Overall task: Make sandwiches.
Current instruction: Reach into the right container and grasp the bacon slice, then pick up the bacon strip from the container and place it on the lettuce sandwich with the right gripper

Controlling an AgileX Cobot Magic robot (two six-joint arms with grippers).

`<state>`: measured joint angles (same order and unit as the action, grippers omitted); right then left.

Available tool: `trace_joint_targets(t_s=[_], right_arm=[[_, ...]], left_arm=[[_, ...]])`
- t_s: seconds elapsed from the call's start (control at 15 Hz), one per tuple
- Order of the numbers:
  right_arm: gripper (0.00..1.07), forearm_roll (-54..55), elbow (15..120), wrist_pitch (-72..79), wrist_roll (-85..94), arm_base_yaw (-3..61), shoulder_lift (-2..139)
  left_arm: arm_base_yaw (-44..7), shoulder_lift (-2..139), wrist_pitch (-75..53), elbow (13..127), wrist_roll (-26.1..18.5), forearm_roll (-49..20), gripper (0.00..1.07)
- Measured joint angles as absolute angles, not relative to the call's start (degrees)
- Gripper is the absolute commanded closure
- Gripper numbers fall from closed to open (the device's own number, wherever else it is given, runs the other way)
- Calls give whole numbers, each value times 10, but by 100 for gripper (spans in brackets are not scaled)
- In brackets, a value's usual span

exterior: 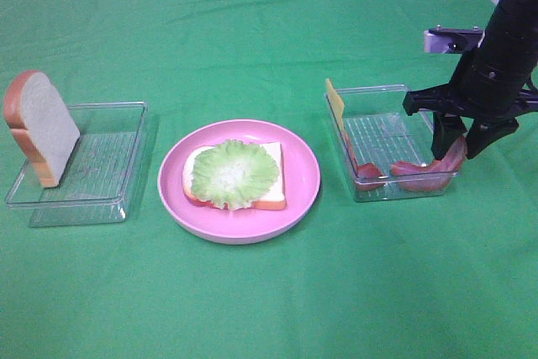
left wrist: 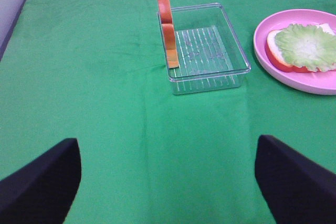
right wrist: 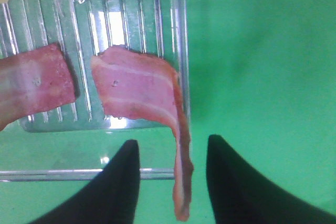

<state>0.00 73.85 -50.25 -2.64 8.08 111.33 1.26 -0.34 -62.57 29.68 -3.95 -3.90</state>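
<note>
Tally by kind:
Plate [exterior: 304, 182]: 1, pink.
Trays: 2, clear plastic – left tray [exterior: 80, 210], right tray [exterior: 382, 134].
Bread: 2 for sure – flat slice [exterior: 272, 157] on plate, propped slice [exterior: 46, 124] at left tray. Poss. 1 more stacked w/ propped slice, can't tell.
Lettuce leaf [exterior: 234, 172]: 1, green.
Bacon: 2 – first strip [right wrist: 31, 85], second strip [right wrist: 139, 90], both at right tray.
Cheese slice [exterior: 335, 102]: 1, yellow; no. behind it unclear.
</note>
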Motion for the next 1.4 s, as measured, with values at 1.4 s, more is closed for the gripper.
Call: trace_joint_targets(t_s=[1.4], right_arm=[[107,121,790,-588,-4,83,926]], left_arm=[[13,-3,-626,297,-40,-39,23]])
